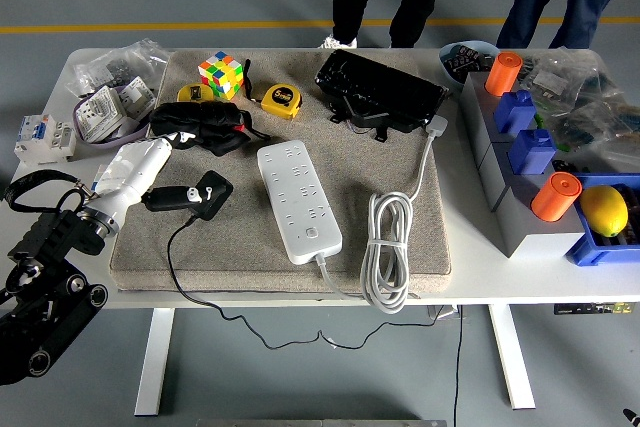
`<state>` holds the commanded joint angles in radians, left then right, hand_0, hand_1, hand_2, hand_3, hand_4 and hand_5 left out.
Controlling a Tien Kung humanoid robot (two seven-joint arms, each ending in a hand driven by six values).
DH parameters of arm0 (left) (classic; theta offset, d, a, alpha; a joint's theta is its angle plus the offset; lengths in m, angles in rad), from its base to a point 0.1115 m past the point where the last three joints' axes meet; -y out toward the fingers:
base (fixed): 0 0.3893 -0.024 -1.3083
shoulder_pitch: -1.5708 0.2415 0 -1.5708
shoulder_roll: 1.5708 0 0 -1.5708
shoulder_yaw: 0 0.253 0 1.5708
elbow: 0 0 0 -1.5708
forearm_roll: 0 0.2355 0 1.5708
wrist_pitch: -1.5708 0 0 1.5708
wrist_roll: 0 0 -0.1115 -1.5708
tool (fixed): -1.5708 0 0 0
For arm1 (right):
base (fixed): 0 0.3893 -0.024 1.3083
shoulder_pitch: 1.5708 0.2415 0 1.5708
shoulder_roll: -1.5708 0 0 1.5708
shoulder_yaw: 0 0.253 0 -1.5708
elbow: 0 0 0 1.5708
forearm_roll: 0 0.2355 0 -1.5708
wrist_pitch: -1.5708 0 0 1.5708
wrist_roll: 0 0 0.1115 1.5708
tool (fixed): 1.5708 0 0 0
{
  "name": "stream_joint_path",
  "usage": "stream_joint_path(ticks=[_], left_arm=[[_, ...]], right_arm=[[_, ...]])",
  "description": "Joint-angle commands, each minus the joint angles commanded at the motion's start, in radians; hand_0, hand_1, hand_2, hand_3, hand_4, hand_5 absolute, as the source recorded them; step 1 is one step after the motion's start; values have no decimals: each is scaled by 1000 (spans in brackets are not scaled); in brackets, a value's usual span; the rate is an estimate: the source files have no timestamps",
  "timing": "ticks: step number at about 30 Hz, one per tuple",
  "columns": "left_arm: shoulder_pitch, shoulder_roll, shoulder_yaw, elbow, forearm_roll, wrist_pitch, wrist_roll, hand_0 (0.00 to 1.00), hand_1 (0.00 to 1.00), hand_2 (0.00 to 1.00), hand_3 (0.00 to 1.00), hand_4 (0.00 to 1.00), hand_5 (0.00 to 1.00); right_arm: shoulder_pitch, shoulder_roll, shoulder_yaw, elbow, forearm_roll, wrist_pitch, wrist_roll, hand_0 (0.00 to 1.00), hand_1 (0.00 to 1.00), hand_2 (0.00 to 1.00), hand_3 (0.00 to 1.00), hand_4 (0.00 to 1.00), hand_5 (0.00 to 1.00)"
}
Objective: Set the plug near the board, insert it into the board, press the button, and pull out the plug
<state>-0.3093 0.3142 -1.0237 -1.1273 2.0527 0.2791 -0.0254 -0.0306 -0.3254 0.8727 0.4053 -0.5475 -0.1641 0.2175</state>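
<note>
Where mat (420,247) ends, bare table (470,247).

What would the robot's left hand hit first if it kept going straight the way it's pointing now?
Probably the black plug it points at, lying on the grey mat just right of the left hand; beyond that, the white power strip. Depth is uncertain.

The left arm (60,247) comes in from the lower left, its white hand (135,172) angled up and to the right, low over the bench's left part.
</note>
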Motion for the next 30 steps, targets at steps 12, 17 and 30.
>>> stream_joint_path(ticks=[12,17,30], left_arm=[[-19,-18,58,56,23,35,15,675,688,690,778,998,550],[-33,-25,81,80,30,50,31,651,670,677,771,998,548],[-57,-56,102,124,15,67,42,537,575,602,714,998,520]], right_arm=[[1,-4,-5,5,-3,0,0,599,610,599,550,949,374],[0,-3,1,6,-5,-1,0,599,611,599,550,949,374],[-1,0,5,7,-7,-1,0,598,611,597,550,949,373]])
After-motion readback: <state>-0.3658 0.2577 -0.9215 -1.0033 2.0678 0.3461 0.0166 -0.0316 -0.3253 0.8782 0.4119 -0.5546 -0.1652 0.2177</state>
